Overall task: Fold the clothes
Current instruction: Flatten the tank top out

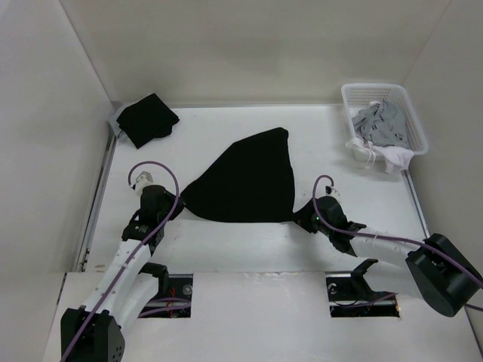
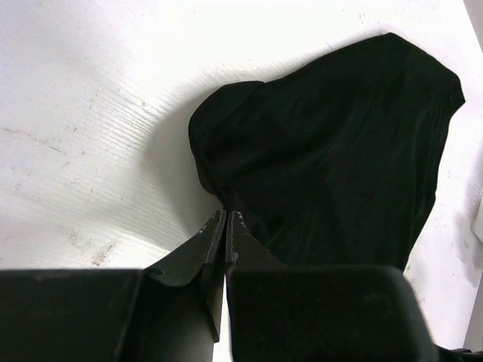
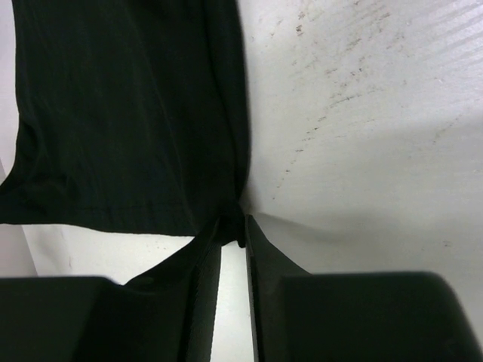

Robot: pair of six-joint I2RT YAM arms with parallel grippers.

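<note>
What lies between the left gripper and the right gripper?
The black garment lies there, its near edge running from the left gripper to the right gripper. The top view shows this.

I'm seeing bright, even overhead light. The white bench glares slightly, and soft shadows edge the black garment, its folds lost in flat black.

no text, label, brand, number or sign is showing readably in any of the three views; the plain black soft-fabric garment is showing no print or tag.
</note>
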